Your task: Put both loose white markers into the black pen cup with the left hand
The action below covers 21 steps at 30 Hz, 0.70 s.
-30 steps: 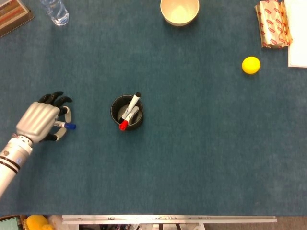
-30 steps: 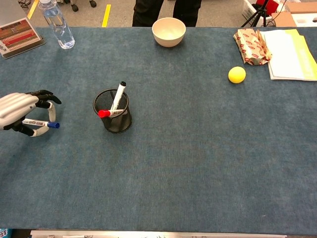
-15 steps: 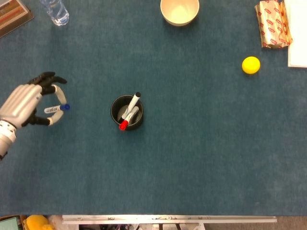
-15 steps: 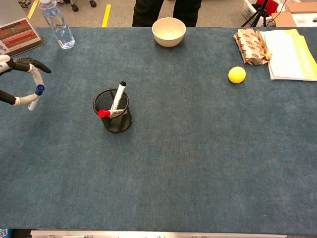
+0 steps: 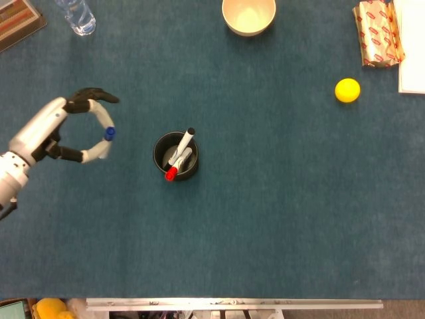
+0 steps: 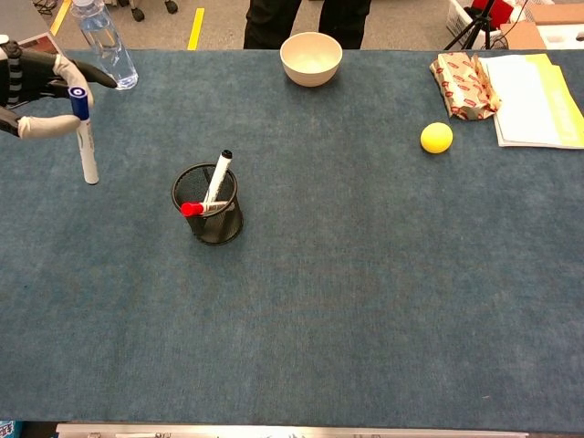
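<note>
My left hand (image 5: 56,129) (image 6: 35,80) is raised above the table's left side and pinches a white marker with a blue cap (image 5: 106,141) (image 6: 84,137). The marker hangs nearly upright, cap end up, left of the black mesh pen cup (image 5: 175,156) (image 6: 207,204). Inside the cup lean a black-capped white marker (image 6: 219,173) and a red-capped one (image 6: 201,208). The right hand is out of both views.
A water bottle (image 6: 105,44) and a booklet (image 6: 36,57) sit at the far left. A cream bowl (image 6: 311,57) stands at the far edge. To the right lie a yellow ball (image 6: 437,137), a wrapped packet (image 6: 464,84) and papers (image 6: 536,87).
The left hand has lifted the blue-capped marker off the table, moved toward the cup, and turned the marker from lying flat to hanging nearly upright.
</note>
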Available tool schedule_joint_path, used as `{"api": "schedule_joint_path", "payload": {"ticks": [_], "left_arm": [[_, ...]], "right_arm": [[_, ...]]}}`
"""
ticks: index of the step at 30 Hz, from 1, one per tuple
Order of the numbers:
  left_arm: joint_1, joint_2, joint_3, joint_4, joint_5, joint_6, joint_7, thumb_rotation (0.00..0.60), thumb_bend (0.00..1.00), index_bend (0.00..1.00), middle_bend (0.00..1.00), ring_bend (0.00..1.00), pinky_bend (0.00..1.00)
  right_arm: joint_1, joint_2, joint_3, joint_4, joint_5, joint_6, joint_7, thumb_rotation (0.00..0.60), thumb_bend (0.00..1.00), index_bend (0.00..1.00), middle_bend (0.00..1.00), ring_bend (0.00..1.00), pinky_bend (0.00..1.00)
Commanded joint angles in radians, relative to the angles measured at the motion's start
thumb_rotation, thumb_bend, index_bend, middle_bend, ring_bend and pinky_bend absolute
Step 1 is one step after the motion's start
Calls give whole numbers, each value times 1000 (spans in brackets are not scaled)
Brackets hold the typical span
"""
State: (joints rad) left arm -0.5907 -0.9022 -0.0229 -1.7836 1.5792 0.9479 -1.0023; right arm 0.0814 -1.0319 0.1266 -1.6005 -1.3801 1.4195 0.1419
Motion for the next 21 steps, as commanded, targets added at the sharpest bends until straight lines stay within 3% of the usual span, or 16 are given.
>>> {"api": "schedule_joint_path", "payload": {"ticks": [1,21], "left_arm": [[-17,-2,-10,-21,4,-11,-3,600,322,581,213,91,163],[-117,-185,-88,-65,-171,-122,206,600,323,578,212,90,163]], "right_arm": [[0,0,0,2,1,0,2,600,129,207,303,158,317],[-13,0,-2,27,20,-3,21,600,128,207,303,158,317]]}}
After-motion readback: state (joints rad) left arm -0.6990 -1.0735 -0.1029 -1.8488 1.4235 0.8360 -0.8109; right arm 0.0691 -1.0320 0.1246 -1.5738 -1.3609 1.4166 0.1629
